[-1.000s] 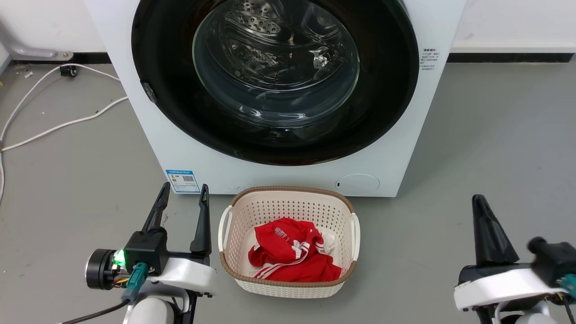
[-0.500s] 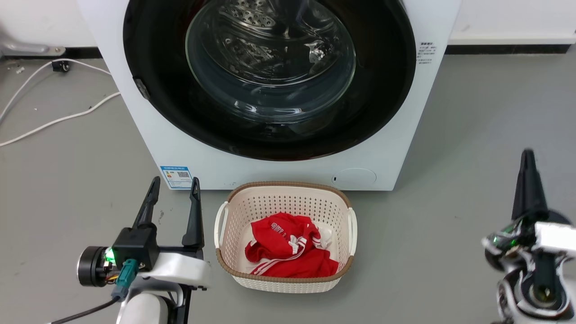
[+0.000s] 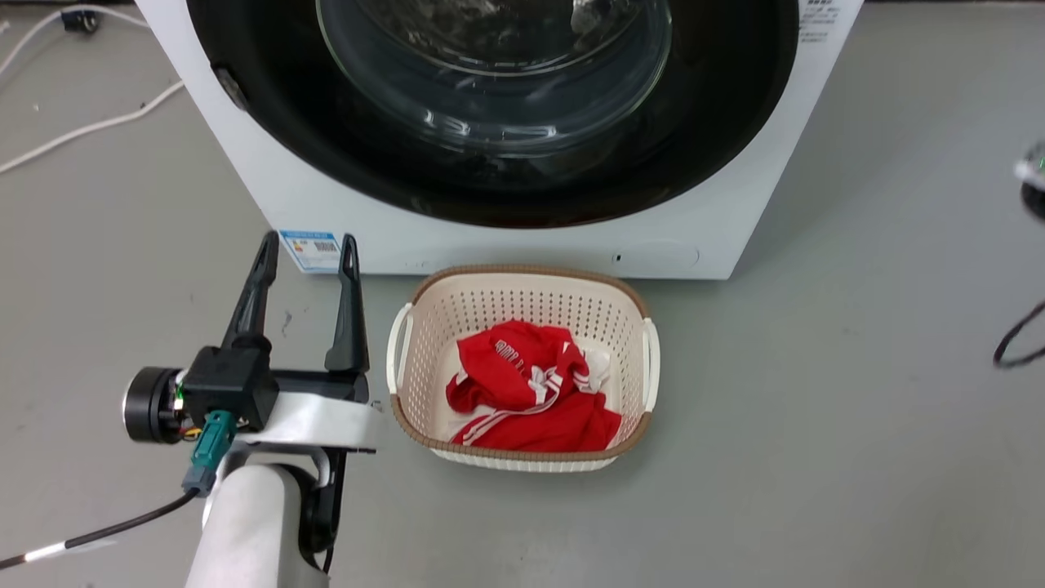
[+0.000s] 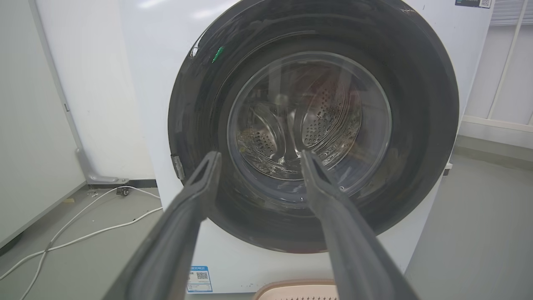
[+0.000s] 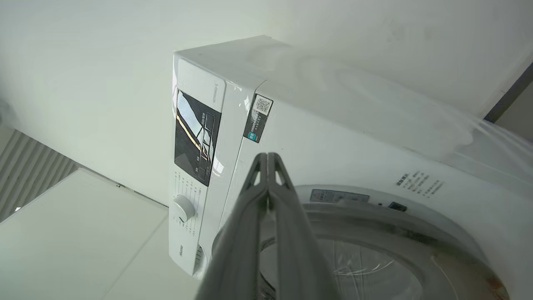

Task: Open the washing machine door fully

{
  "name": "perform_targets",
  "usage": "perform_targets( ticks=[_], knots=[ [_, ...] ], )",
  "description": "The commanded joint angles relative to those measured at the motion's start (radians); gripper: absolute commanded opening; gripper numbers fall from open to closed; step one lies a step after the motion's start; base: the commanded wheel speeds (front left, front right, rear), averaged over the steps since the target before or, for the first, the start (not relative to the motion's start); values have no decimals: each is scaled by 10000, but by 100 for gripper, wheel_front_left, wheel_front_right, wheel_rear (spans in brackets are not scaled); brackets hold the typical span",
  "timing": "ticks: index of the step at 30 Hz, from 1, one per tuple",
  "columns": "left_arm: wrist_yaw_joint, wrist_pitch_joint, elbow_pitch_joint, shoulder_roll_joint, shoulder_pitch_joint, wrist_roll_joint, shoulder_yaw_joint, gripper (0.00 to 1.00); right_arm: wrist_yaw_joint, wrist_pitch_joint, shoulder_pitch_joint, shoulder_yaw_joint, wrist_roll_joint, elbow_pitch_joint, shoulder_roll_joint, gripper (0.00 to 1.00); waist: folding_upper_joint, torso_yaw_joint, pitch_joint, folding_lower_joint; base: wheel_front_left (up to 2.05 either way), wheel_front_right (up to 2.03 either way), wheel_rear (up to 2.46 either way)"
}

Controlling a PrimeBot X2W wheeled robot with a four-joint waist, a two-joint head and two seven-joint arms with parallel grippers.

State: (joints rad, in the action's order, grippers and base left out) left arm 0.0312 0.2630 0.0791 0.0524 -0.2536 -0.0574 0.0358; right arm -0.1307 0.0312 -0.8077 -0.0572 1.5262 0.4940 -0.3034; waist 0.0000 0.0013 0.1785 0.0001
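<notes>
The white washing machine (image 3: 269, 188) fills the top of the head view. Its round washing machine door (image 3: 506, 192), black-rimmed with a clear glass bowl, stands slightly ajar. My left gripper (image 3: 307, 245) is open and empty at the lower left, fingertips near the blue label (image 3: 310, 249). From the left wrist, the open gripper (image 4: 260, 155) frames the door (image 4: 416, 125) at a distance. From the right wrist, my right gripper (image 5: 267, 157) is shut on nothing, pointing at the machine's upper front (image 5: 333, 137) above the door (image 5: 366, 216). A blurred piece of my right arm (image 3: 1035, 175) sits at the right edge.
A cream laundry basket (image 3: 522, 271) holding a red garment (image 3: 531, 392) stands on the grey floor right before the machine. White cables (image 3: 82, 131) run along the floor at left, and a black cable (image 3: 1016, 339) loops at right. A white cabinet (image 4: 25, 104) stands left of the machine.
The head camera has moved, so the machine sits higher in the picture. My right arm has risen from the lower right to the right edge. The left gripper stays open.
</notes>
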Motion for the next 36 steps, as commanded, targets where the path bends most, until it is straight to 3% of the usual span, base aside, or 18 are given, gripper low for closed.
perform_targets(
  ticks=[1,9,18,29,36],
  knots=[
    [-2,27,-92,-7,-257,1,54,100,-1,338,-730,244,-207,499,-195,0,0,150,445,-1,0,0,0],
    [6,27,-395,-16,-893,15,207,100,-1,2138,-3988,1403,-1354,3166,-661,0,0,318,1364,-1,0,0,0],
    [19,27,-681,-21,-1440,41,375,100,-1,3799,-6584,2457,-2653,5472,-351,0,0,465,2212,-1,0,0,0],
    [-121,27,-1057,-23,-1848,-64,691,100,-2,4943,-8155,2942,-3338,6839,117,0,0,683,2890,-1,0,0,0],
    [-246,27,-994,-22,-1849,-140,819,100,-2,6097,-8006,2939,-3046,6742,395,0,0,727,2897,-1,0,0,0]
  ],
)
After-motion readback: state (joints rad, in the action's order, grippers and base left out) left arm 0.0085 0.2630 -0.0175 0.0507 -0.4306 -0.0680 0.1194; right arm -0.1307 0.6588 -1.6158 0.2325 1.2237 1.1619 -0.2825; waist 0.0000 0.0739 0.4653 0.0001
